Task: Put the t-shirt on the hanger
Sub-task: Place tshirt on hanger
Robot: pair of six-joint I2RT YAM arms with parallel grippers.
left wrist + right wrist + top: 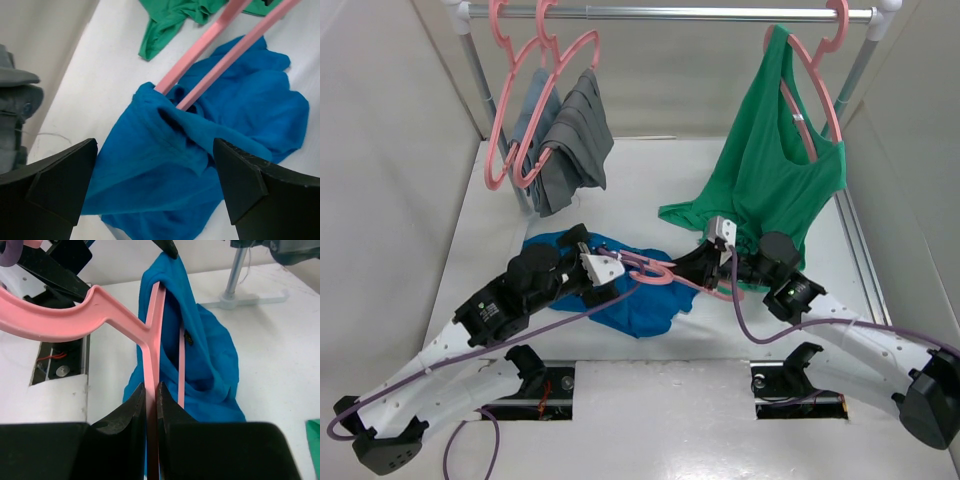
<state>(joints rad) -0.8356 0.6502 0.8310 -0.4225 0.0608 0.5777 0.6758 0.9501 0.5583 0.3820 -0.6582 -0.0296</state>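
The blue t-shirt (pixel 645 305) is partly lifted off the bench (pixel 650 175), up at the released, wide-spread left fingers (pixel 60 185). The pink hanger (pixel 150 335) has one end pushed into its fabric. The right fingers (pixel 135 410) are clenched on the hanger's bar, with the shirt just beyond their tips.

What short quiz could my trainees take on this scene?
1. True or false: the right tool is shut on the hanger.
2. The hanger's far end is: A) tucked into the shirt; B) hooked on the rail; C) under the green top.
3. Fill in: the left tool stands ___, holding nothing.
Key: 1 true; 2 A; 3 open.
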